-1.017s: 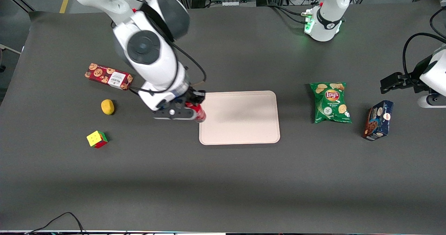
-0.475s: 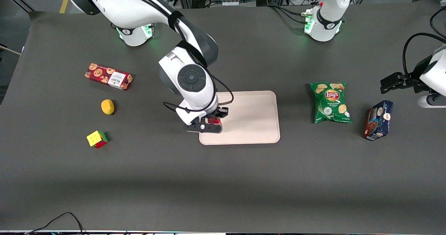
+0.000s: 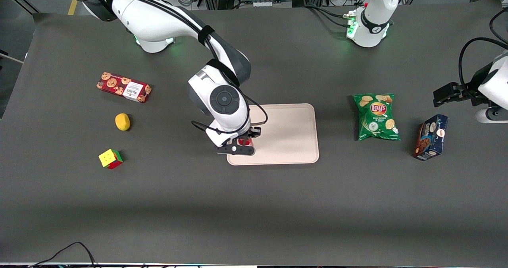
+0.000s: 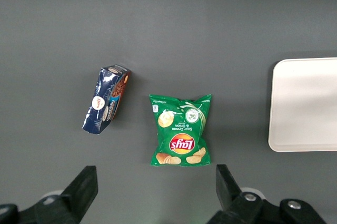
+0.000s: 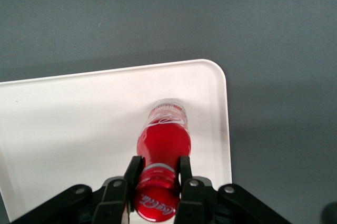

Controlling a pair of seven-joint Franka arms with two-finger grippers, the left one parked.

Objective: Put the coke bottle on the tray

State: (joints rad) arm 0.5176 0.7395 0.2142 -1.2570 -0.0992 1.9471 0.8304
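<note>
My right gripper (image 3: 243, 144) is shut on the neck of the coke bottle (image 3: 245, 141), a slim red bottle with a red cap and a clear base. In the right wrist view the gripper (image 5: 158, 174) holds the bottle (image 5: 164, 139) upright with its base at or just above the tray (image 5: 79, 124), near a rounded corner. In the front view the pale pinkish-beige tray (image 3: 285, 137) lies mid-table, and the bottle is over its corner nearest the camera, toward the working arm's end. Most of the bottle is hidden there by the wrist.
A red cookie box (image 3: 124, 87), a yellow lemon-like object (image 3: 122, 122) and a colour cube (image 3: 110, 159) lie toward the working arm's end. A green chips bag (image 3: 376, 117) and a dark blue box (image 3: 431, 137) lie toward the parked arm's end.
My right gripper carried the coke bottle from beside the tray's edge to over the tray's near corner and lowered it. The arm has stretched out from its base.
</note>
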